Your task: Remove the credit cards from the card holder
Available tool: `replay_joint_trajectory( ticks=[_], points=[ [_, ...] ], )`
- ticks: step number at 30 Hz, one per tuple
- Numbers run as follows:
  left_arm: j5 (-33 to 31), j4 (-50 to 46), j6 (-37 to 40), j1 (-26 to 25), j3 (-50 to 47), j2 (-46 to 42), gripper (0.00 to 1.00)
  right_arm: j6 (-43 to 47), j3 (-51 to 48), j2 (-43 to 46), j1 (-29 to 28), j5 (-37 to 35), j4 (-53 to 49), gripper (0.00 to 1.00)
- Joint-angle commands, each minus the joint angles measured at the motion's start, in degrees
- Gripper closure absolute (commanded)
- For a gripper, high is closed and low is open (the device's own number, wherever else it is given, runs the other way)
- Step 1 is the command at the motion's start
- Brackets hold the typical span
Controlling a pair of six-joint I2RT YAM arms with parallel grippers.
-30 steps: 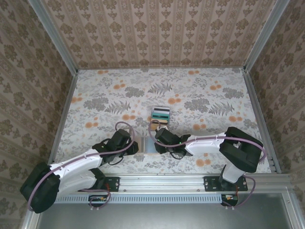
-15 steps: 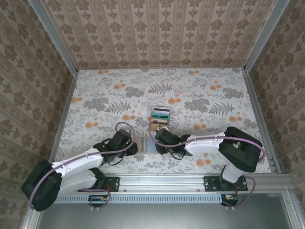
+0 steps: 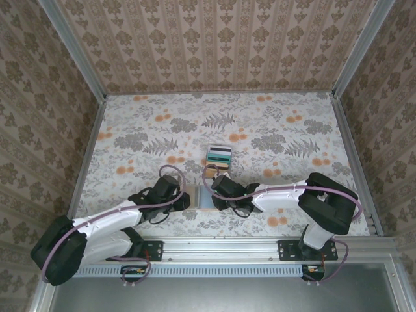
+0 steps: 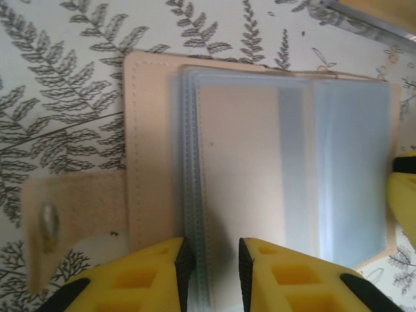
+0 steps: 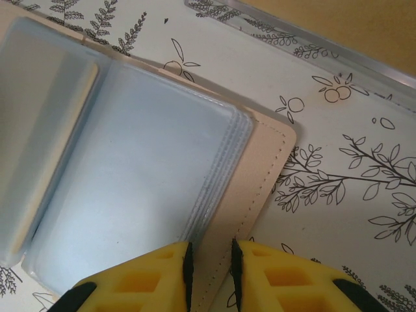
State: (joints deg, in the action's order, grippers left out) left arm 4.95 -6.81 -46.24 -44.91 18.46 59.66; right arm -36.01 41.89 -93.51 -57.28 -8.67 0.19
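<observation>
The card holder [image 3: 197, 195] lies open low-centre in the overhead frame, with the credit cards [image 3: 219, 156] stacked just above it, and since the left gripper [image 4: 211, 263] is part open over its clear sleeves [image 4: 190, 195] and the right gripper [image 5: 209, 266] over its tan cover [image 5: 260, 172], both should close on it before the sleeves are leafed gently.

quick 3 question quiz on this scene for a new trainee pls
1. True or false: the card holder lies open on the table.
2. Where is the stack of credit cards? A) inside the holder's sleeves B) on the table, beyond the holder C) between the right arm's jaws
3. Fill in: the left arm's jaws and the right arm's jaws are each part open over an edge of the ____.
Key: 1 true; 2 B; 3 card holder.
</observation>
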Motion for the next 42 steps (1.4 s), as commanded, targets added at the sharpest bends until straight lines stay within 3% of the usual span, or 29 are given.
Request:
replay_joint_trajectory(
  ticks=[1,12,16,19,21,42],
  points=[
    [3.55,3.45,1.28,0.17,-0.61,-1.68,0.66,-0.07,0.82,-1.76,-0.38,-0.14,-0.34,0.74],
    [5.85,6.64,1.07,-0.12,-1.14,-1.21,0.49,-0.30,0.74,-1.76,-0.36,-0.12,-0.26,0.74],
    [6.12,6.82,1.15,-0.35,-0.99,-1.26,0.34,-0.46,0.48,-1.84,-0.42,-0.12,-0.15,0.74],
    [5.87,6.71,1.09,-0.51,-0.97,-1.36,0.08,-0.51,0.47,-1.83,-0.38,-0.21,-0.13,0.74],
    [5.77,6.59,1.06,-0.61,-0.97,-1.63,0.00,-0.52,0.38,-1.89,-0.38,-0.21,-0.18,0.74],
    [6.34,8.36,1.24,-3.44,0.35,-1.33,0.00,-0.73,-0.14,-1.75,-0.38,-0.46,0.19,0.74]
  ],
)
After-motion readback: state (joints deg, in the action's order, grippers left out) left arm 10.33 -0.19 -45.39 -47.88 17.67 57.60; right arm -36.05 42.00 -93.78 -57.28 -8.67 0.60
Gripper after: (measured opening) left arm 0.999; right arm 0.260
